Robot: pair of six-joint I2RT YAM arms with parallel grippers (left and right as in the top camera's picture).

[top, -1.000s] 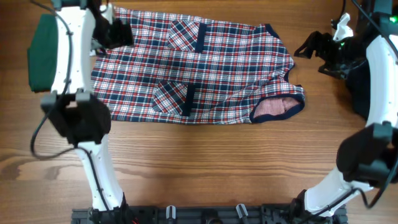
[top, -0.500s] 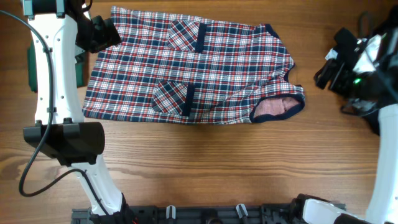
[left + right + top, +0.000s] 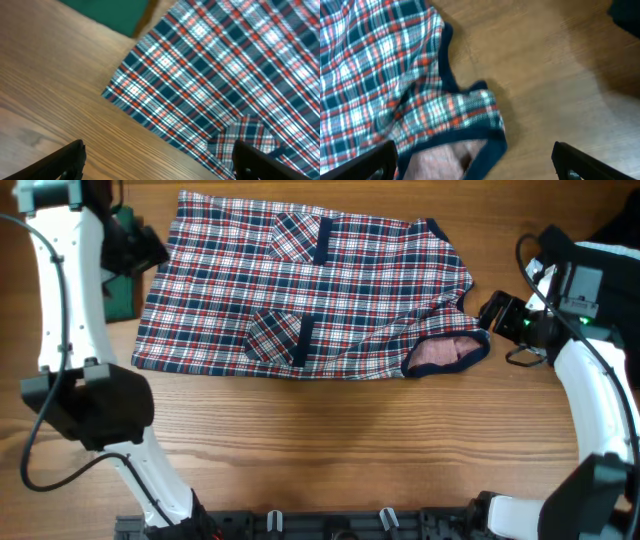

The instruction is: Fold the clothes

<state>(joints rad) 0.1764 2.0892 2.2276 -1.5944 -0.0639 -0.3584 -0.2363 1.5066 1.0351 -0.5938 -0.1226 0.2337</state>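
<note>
— Wooden table (image 3: 330, 440): what is the largest item on it?
— One plaid dress (image 3: 370, 290), red, white and navy, sleeveless, with navy trim. It lies spread flat across the upper middle of the table, with the hem to the left of the overhead view and the shoulders to the right.
— List the other garments.
— A dark-green garment (image 3: 122, 290) lies just beside the hem edge of the dress, partly hidden by the left arm. A black garment (image 3: 620, 225) lies at the far right edge, well apart from the dress.
— State the position and condition of the left gripper (image 3: 148, 250).
— It hovers above the hem edge, between the green garment and the dress. In the left wrist view its fingers (image 3: 65, 160) stand wide apart. Only table, plaid cloth and part of the green garment show beyond them, and nothing is held.
— And the right gripper (image 3: 495, 312)?
— It is just beside the shoulder end of the dress. Its jaws are spread wide and grip nothing. Whether a fingertip touches the navy trim cannot be determined.
— Which details of the dress are visible?
— Two pockets with navy bands are visible. The upper pocket (image 3: 298, 235) is near the far edge and the lower pocket (image 3: 278, 335) is near the near edge. The armhole (image 3: 447, 352) at the lower right gapes, exposing a pale pink inner face.
</note>
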